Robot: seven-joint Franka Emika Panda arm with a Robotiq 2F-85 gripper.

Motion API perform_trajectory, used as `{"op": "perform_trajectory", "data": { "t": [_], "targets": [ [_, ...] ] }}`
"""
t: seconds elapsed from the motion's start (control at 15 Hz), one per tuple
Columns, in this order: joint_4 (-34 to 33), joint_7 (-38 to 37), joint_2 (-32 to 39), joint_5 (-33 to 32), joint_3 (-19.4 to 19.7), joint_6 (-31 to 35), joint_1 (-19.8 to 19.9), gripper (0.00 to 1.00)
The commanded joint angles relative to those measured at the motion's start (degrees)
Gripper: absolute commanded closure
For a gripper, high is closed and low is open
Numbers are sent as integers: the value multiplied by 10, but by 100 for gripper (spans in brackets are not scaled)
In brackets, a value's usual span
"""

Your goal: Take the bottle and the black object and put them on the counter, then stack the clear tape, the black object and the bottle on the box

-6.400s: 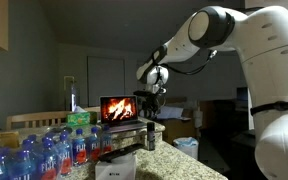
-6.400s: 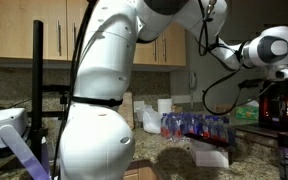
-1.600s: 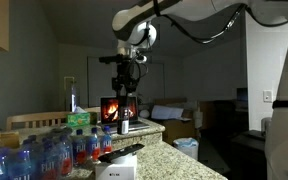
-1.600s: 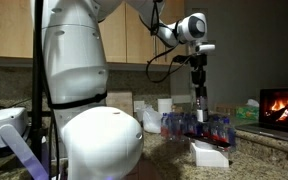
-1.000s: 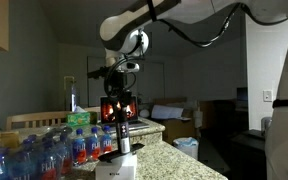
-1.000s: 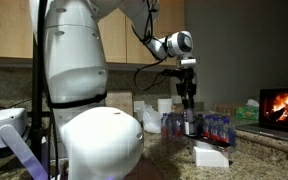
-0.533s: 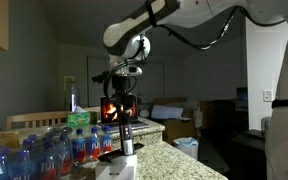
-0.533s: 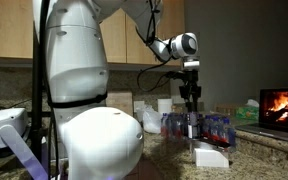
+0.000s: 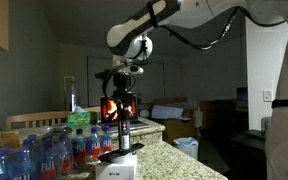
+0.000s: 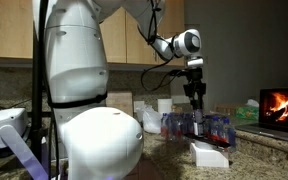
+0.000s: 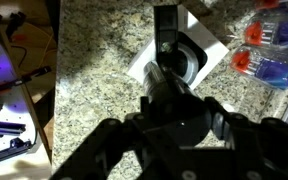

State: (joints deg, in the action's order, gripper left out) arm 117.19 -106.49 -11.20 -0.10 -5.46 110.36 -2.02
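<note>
My gripper [image 9: 124, 118] [image 10: 198, 112] points straight down and is shut on the bottle [image 9: 125, 138] [image 10: 201, 128], a slim dark one that hangs upright. The bottle's foot hovers close over the white box [image 9: 112, 170] [image 10: 212, 157] on the granite counter. In the wrist view the gripper [image 11: 174, 105] fills the lower half, and the bottle [image 11: 167, 35] runs away from it toward the box [image 11: 142, 66]. On the box lies a pale ring, the clear tape [image 11: 199, 68], with a dark thing in its middle that looks like the black object [image 11: 189, 55]. The bottle's shaft partly covers both.
Several water bottles with blue and red labels [image 9: 44, 155] [image 10: 184, 125] [image 11: 274, 60] stand packed right beside the box. A laptop with a fire picture [image 10: 282, 108] stands at the counter's far end. The counter edge [image 11: 50, 100] drops off on the box's other side.
The gripper has moved far sideways and a little up with the bottle in it and now hangs more nearly over the box. Its grip has closed on the bottle.
</note>
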Motion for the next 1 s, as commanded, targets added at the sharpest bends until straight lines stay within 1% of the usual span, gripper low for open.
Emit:
{"op": "perform_trajectory", "data": {
  "t": [0.0, 0.6, 0.93],
  "targets": [
    [-16, -15, 4, -6, -2, 20, 7, 69],
    [-54, -7, 48, 5, 9, 1, 6, 69],
    [-81, -7, 71, 10, 14, -35, 3, 69]
  ]
}}
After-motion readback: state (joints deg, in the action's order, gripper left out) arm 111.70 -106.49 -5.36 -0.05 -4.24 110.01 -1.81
